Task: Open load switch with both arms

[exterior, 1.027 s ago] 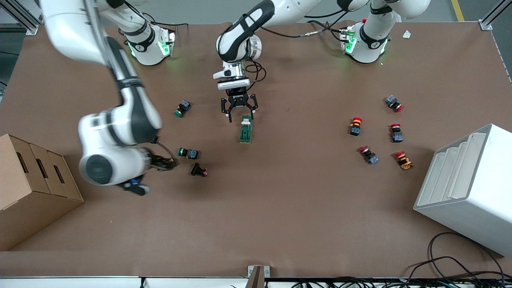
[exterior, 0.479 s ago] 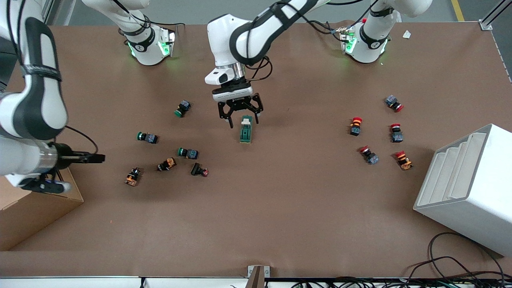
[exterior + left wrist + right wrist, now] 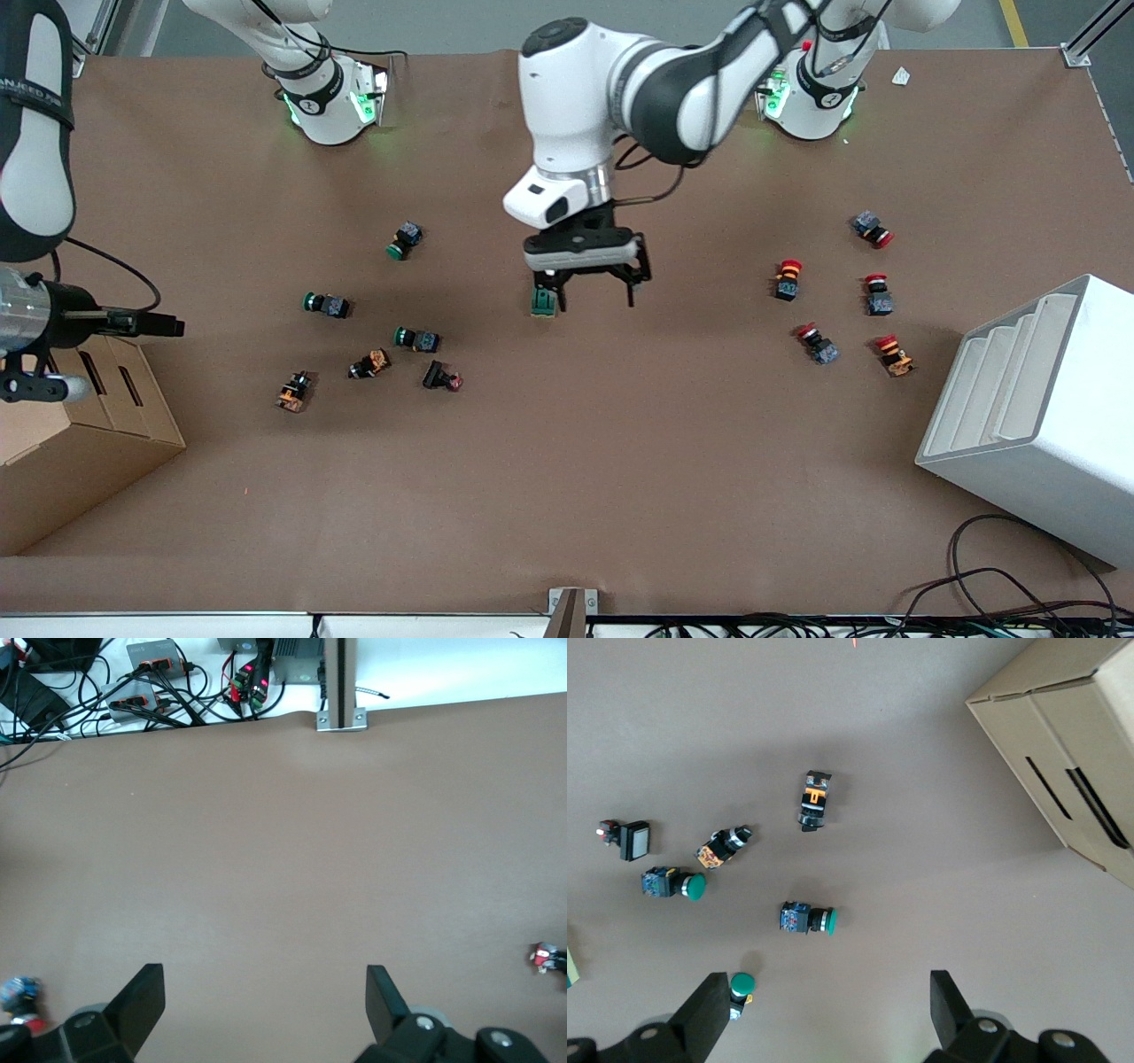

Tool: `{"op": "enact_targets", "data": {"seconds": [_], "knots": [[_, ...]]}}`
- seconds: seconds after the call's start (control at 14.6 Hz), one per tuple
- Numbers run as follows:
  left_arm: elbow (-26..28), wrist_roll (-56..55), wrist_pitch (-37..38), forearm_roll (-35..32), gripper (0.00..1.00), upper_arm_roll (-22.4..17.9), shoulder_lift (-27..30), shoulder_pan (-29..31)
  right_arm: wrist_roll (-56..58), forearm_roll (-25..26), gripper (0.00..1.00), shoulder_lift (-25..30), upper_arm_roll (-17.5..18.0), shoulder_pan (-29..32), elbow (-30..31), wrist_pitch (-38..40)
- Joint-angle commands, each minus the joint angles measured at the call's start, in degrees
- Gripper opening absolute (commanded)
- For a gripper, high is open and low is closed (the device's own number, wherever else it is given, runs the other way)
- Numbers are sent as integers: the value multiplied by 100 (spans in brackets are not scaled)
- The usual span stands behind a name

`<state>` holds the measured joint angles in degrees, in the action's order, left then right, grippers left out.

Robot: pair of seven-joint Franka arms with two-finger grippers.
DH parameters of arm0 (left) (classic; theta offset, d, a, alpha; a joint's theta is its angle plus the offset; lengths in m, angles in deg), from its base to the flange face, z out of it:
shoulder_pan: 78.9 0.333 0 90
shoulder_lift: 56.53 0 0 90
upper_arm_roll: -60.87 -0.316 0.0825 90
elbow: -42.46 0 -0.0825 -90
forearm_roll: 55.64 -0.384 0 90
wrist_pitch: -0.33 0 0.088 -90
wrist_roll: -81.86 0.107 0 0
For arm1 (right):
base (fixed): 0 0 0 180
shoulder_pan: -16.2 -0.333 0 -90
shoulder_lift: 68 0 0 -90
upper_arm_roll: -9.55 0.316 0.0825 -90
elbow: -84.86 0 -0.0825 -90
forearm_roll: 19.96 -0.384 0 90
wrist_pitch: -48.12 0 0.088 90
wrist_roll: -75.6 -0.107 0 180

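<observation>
The load switch (image 3: 542,304), a dark green block, lies mid-table; only its end nearer the front camera shows, and the lever is hidden under the left hand. My left gripper (image 3: 592,303) hangs open over the switch and the bare table beside it toward the left arm's end, one finger (image 3: 556,299) above the block. In the left wrist view the left gripper (image 3: 264,973) has only brown table between its fingers. My right gripper (image 3: 173,326) is raised over the cardboard box's edge. In the right wrist view the right gripper (image 3: 828,979) is open and holds nothing.
Green push buttons (image 3: 415,338) and other small buttons lie scattered toward the right arm's end. Red push buttons (image 3: 788,279) lie toward the left arm's end. A cardboard box (image 3: 80,425) and a white stepped bin (image 3: 1036,416) stand at the table's two ends.
The right arm swung away from the buttons to the cardboard box. The left gripper rose and shifted over the switch toward the left arm's end, covering its lever end.
</observation>
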<state>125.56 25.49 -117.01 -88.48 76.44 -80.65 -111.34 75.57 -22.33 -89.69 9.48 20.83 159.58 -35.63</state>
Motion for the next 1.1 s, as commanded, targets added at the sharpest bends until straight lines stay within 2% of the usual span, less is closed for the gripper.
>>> {"op": "enact_targets", "data": {"seconds": [0.0,0.21,0.34,0.62,0.68,0.82,1.03], "knots": [[48,767,193,889,100,34,442,710,38,96,100,51,121,65,-309,237],[48,2090,642,1226,100,52,741,1449,3,61,100,199,156,-23,-318,692],[48,2954,748,1830,100,69,943,2125,-6,105,100,541,139,-207,-239,816],[259,4456,1257,2823,100,-10,1540,3154,-542,105,100,1358,147,-314,585,1028],[338,4756,1450,3122,100,-106,1716,3270,-534,105,100,1543,139,-314,779,941],[487,4917,1933,3274,100,-536,2077,3245,-533,105,100,1947,138,-314,1131,800],[680,5048,2356,3292,100,-616,2429,3280,-507,96,100,2528,138,-331,1650,554]]}}
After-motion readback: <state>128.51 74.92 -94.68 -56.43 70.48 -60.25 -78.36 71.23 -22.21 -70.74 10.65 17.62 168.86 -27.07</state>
